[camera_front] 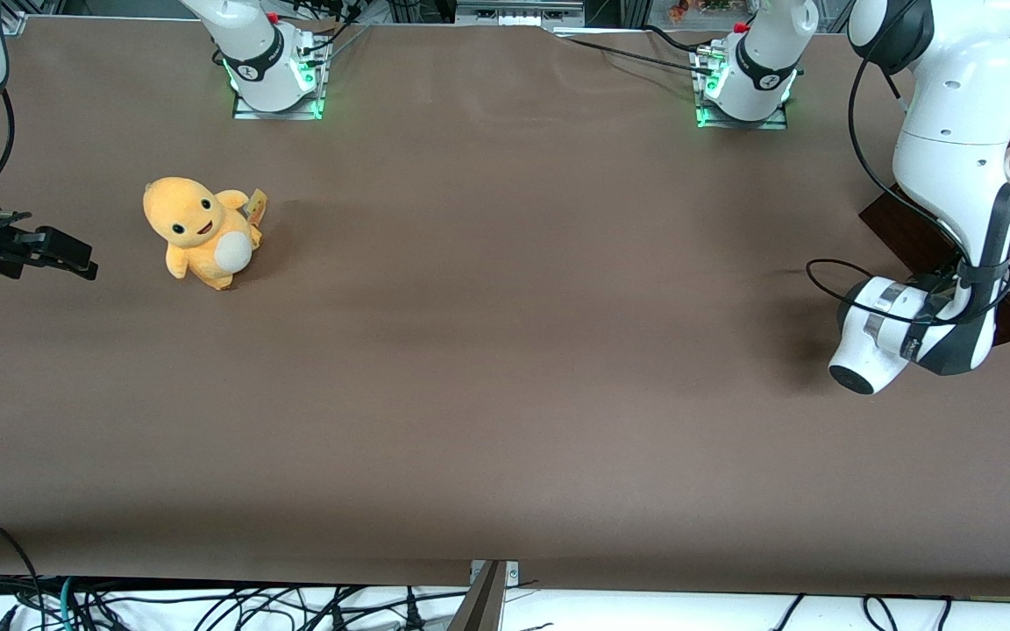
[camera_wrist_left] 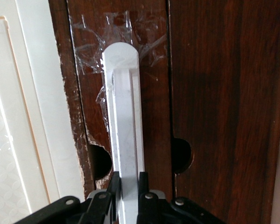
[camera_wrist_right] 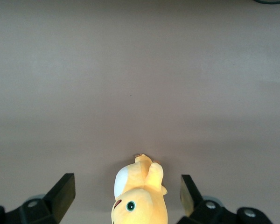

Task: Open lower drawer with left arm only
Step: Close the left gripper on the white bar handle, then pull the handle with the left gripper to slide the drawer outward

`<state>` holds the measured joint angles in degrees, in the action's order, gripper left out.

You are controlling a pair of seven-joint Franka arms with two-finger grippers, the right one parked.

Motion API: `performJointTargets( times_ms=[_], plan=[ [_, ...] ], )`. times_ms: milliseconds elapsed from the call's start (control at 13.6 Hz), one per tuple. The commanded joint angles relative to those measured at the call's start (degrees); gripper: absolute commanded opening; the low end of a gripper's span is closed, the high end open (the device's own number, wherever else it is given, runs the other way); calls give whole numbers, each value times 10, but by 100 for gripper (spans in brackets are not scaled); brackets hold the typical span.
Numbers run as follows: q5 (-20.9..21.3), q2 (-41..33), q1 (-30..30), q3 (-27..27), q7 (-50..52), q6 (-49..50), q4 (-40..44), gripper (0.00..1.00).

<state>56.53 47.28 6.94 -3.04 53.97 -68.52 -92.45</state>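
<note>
1. Spanning the scene, the brown worktop (camera_front: 487, 368) carries everything.
2. The left arm (camera_front: 952, 175) bends down at the worktop's working-arm end.
3. The lower drawer (camera_wrist_left: 214, 93) sits at that edge, its dark front facing the wrist camera.
4. A yellow plush toy (camera_front: 201, 230) stands toward the parked arm's end.
5. The gripper (camera_wrist_left: 129, 198) pinches the drawer's white bar handle (camera_wrist_left: 125, 116) between its fingers (camera_wrist_left: 113, 186).

The lower drawer (camera_wrist_left: 214, 93) has a dark brown wood front with a glossy grain, chipped and rough along one edge. Crinkled clear tape (camera_wrist_left: 116, 32) shines over its smooth, matt silver-white bar handle (camera_wrist_left: 126, 121), which the black plastic gripper (camera_wrist_left: 129, 193) clamps. The table (camera_front: 505, 350) wears matt brown covering; the plush toy (camera_front: 198, 230) is fuzzy orange cloth.
</note>
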Motion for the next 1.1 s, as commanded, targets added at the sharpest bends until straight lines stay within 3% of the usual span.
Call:
performJointTargets(
  times_ms=[0,1031],
  plan=[
    [15,4,-3,-4,-15,1,8,6],
    [5,9,-62,-5,1,3,16,2]
  ],
)
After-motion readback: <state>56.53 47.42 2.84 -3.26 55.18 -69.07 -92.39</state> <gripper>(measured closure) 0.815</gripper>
